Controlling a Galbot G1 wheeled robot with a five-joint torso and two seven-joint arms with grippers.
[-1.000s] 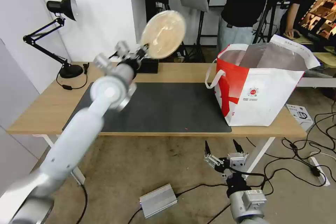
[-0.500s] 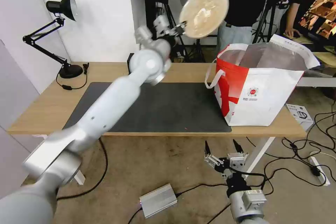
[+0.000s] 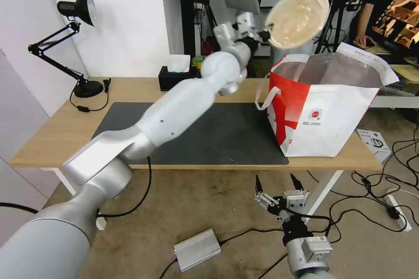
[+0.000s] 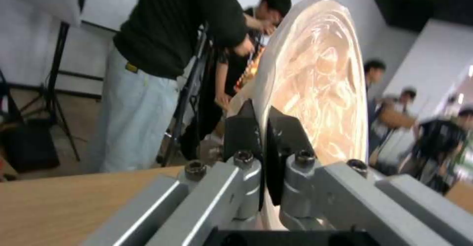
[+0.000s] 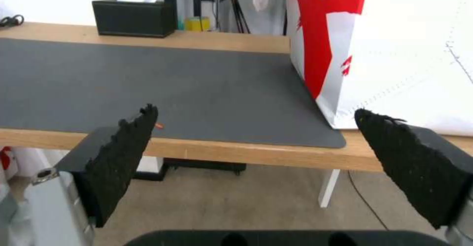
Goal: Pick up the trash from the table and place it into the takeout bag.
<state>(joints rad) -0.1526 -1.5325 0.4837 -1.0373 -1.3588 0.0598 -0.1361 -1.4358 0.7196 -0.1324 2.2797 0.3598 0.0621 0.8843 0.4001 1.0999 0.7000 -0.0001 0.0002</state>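
Black desk lamp [image 3: 76, 8] at the far left; tissue box [image 3: 176, 77] (black, white tissue) behind the mat

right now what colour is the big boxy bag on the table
The takeout bag is white with red panels, clearest in the head view.

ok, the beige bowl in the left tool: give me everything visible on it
The beige dome-shaped bowl is round, looks like thin glossy plastic, with crinkled film-like highlights across its face in the left wrist view. It is tipped on edge, its round face toward the head camera. The left tool is shut on its rim, one black pad on each side of the edge. It hangs in the air above the far left corner of the open takeout bag, touching nothing but the tool.
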